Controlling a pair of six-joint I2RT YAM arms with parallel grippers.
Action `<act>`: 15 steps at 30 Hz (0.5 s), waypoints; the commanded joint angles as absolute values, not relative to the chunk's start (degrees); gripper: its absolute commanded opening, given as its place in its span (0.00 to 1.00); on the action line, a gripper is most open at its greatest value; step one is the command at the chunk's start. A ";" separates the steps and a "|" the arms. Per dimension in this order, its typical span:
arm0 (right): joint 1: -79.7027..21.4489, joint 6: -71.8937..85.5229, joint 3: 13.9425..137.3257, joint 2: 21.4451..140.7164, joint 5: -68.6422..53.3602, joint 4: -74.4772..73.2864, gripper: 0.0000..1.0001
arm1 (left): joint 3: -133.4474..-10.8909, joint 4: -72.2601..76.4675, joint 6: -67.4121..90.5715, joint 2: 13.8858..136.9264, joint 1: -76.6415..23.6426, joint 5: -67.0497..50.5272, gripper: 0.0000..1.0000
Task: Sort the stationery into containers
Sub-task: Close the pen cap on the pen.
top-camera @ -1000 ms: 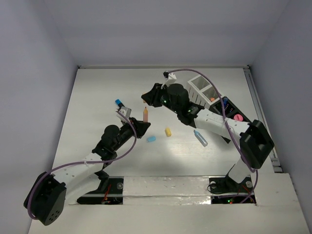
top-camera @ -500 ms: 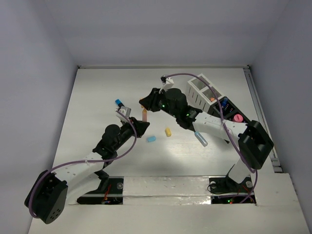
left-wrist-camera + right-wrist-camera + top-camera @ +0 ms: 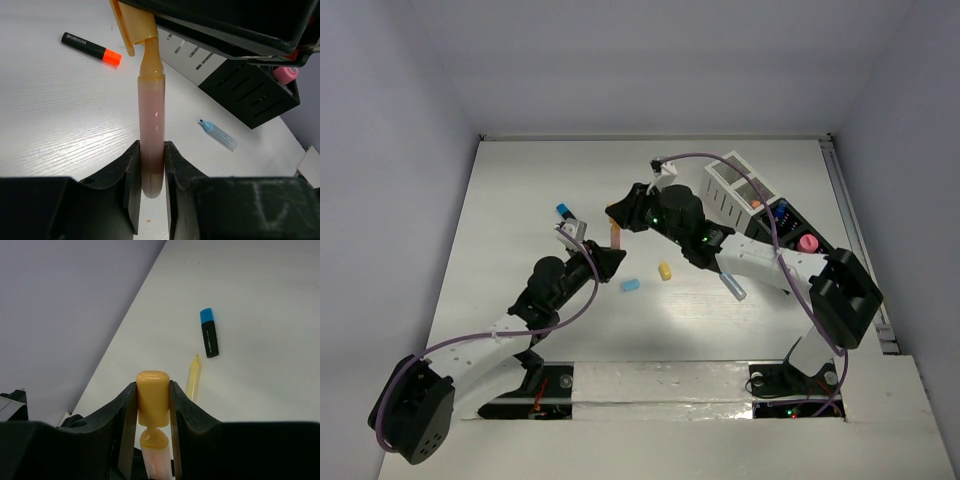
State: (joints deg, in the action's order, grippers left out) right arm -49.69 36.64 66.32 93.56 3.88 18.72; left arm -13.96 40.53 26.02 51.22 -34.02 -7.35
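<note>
Over the table [image 3: 520, 190], peach marker [image 3: 151, 115] clenched in left gripper [image 3: 151, 152] (right gripper [image 3: 153, 389] clamped on cap [image 3: 153, 407])

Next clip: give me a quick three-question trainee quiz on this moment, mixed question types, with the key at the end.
1. True or false: the peach marker lies loose on the table.
2. Which part of that marker does the right gripper clamp? A: the cap end. B: the middle of the barrel. C: nothing, it is open.
3. Fill in: the pink cylinder sits in a ___ container.

Key
1. False. It is held off the table, with the left gripper shut on its barrel.
2. A.
3. Black.
</note>
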 commanded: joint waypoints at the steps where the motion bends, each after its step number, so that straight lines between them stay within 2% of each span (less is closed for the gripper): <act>1: -50.97 36.65 64.78 90.79 6.15 23.02 0.08 | -14.41 43.16 26.37 49.13 -33.66 -5.71 0.00; 15: -56.77 33.93 61.96 90.88 14.85 28.56 0.07 | -14.41 41.57 26.72 47.64 -33.66 -3.52 0.00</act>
